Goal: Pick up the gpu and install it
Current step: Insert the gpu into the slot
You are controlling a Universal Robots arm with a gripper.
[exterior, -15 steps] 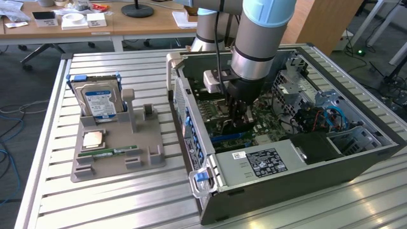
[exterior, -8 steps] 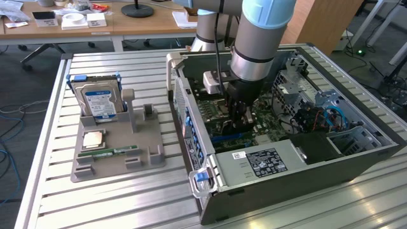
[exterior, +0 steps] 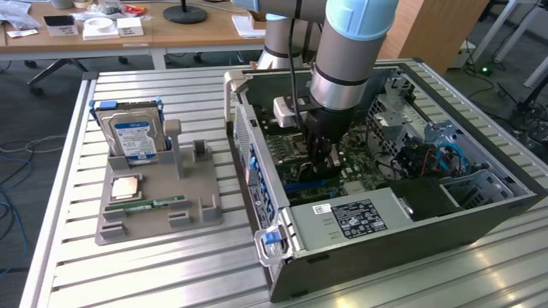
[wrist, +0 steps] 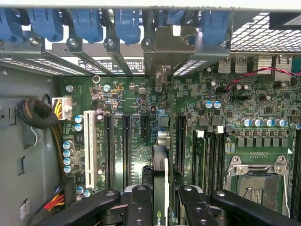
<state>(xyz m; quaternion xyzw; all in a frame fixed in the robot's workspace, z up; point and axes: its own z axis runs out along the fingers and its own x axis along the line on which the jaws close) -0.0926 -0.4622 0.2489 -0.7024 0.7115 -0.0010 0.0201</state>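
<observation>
In the wrist view the gpu (wrist: 160,165) appears edge-on, a thin green card with a black block. It runs from between my fingers (wrist: 141,203) out to its silver end bracket (wrist: 164,44), which sits at the case's rear panel. My gripper (wrist: 160,195) is opening around the card. The card stands upright over the green motherboard (wrist: 136,99), between the long black expansion slots (wrist: 126,141). Whether its edge sits in a slot is hidden. In the exterior view my gripper (exterior: 323,157) reaches straight down into the open computer case (exterior: 385,221).
A row of blue slot latches (wrist: 89,26) lines the rear panel. An empty CPU socket (wrist: 256,176) and cable bundles (wrist: 40,115) lie to either side. Outside the case, a grey holder (exterior: 158,215) carries a hard drive (exterior: 130,131), a CPU chip (exterior: 126,186) and a memory stick (exterior: 154,204).
</observation>
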